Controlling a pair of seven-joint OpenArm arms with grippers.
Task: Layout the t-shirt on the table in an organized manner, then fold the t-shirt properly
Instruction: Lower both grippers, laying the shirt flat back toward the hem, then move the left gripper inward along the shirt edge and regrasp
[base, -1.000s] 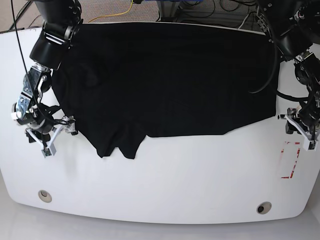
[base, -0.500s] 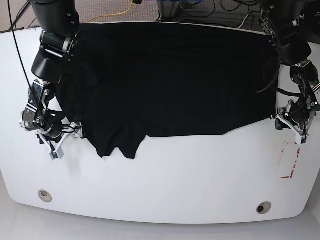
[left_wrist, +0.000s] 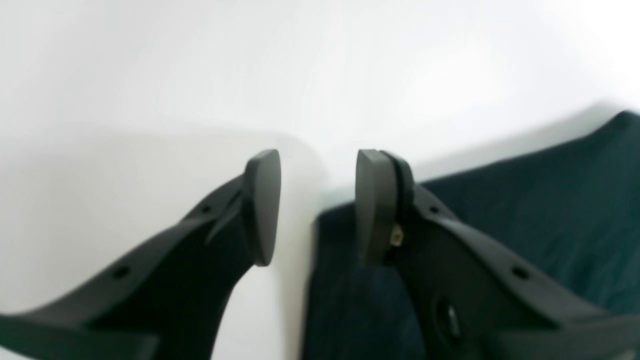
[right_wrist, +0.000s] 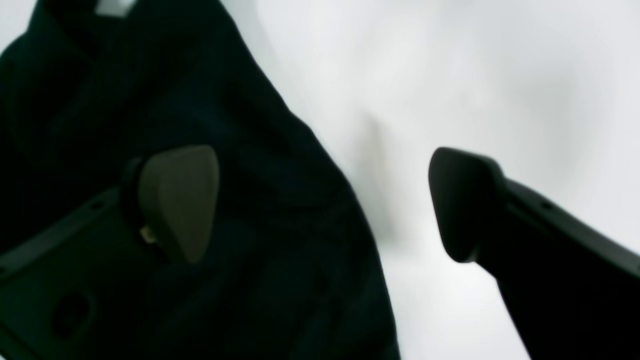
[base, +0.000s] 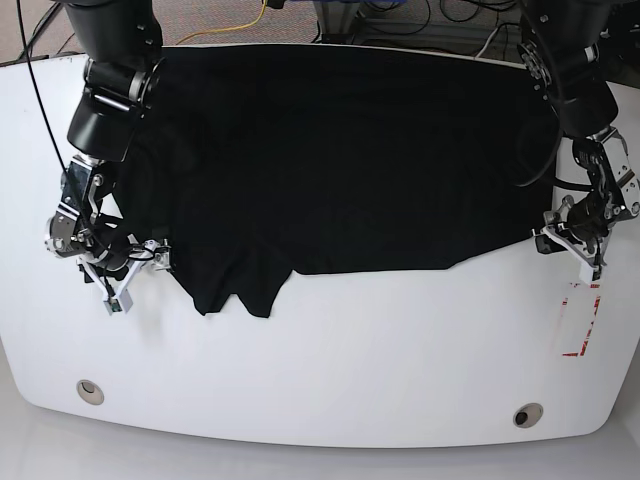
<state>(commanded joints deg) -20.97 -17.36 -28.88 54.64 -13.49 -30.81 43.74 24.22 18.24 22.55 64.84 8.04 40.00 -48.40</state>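
Observation:
The black t-shirt (base: 340, 150) lies spread over the far half of the white table (base: 350, 360), with a rumpled sleeve hanging toward the front left. My right gripper (base: 135, 275) is at the shirt's left edge. In the right wrist view it (right_wrist: 325, 205) is wide open, one finger over the t-shirt (right_wrist: 260, 200) and the other over bare table (right_wrist: 475, 75). My left gripper (base: 562, 247) is at the shirt's right front corner. In the left wrist view it (left_wrist: 317, 207) is open with a narrow gap straddling the edge of the t-shirt (left_wrist: 525, 210).
Two round grommet holes (base: 90, 390) (base: 527, 415) sit near the front edge. Red tape marks (base: 580, 320) lie at the right, just below my left gripper. Cables (base: 240, 25) run on the floor behind the table.
Both grippers have moved inward from the bare table to the shirt's side edges. The shirt itself lies as before.

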